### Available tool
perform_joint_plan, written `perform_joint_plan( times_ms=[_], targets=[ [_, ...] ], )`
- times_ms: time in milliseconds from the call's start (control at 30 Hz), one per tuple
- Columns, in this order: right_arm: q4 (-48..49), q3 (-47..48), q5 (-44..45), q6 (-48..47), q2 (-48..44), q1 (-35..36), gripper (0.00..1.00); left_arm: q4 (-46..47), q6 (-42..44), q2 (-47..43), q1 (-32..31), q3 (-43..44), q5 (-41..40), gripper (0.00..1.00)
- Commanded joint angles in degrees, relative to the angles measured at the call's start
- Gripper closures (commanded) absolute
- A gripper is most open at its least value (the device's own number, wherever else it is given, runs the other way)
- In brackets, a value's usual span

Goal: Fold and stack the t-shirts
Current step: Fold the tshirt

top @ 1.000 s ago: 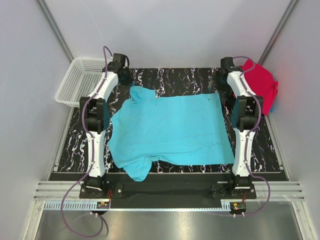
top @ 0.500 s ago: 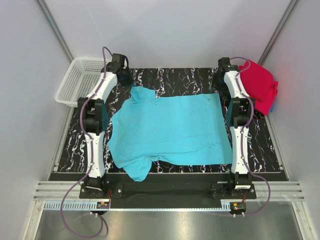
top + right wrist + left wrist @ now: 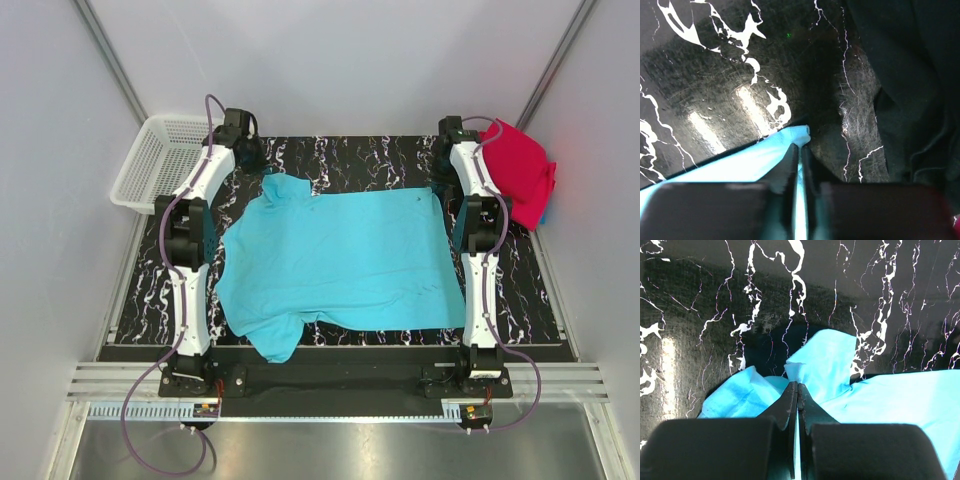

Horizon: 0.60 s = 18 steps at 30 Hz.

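Observation:
A turquoise t-shirt (image 3: 340, 260) lies spread flat across the black marbled table (image 3: 360, 155). My left gripper (image 3: 262, 178) is shut on the shirt's far left sleeve; in the left wrist view the left gripper (image 3: 797, 386) pinches a fold of turquoise cloth (image 3: 825, 362). My right gripper (image 3: 437, 183) is shut on the far right corner; the right wrist view shows the right gripper (image 3: 800, 147) clamped on the turquoise hem corner (image 3: 797, 134). A crimson red t-shirt (image 3: 520, 170) sits crumpled at the far right, atop a sliver of blue cloth (image 3: 548, 210).
A white mesh basket (image 3: 155, 160) stands off the table's far left corner. Dark cloth (image 3: 910, 75) lies to the right of the right gripper in its wrist view. Grey walls enclose the table on three sides.
My right gripper has moved slightly left onto the shirt's far right corner and shut on it. The left arm and the shirt have stayed put.

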Motion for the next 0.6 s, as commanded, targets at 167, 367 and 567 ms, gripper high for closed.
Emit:
perform_joint_plan(
  times_ms=[167,367,567],
  targets=[
    [-0.5,0.7,1.3,-0.4,0.0,0.0,1.0,2.0,0.9,-5.7,-0.4,-0.9,0.9,1.0],
    [-0.5,-1.3,2.3,-0.8,-3.0,0.0,1.0,2.0,1.1,-8.3,-0.4,-2.1,0.9,1.0],
    [-0.5,-8.0,2.0,-0.1,-10.3,0.0,1.0,1.9,1.3,-12.3,-0.6,-4.9,0.4,1.0]
  ],
)
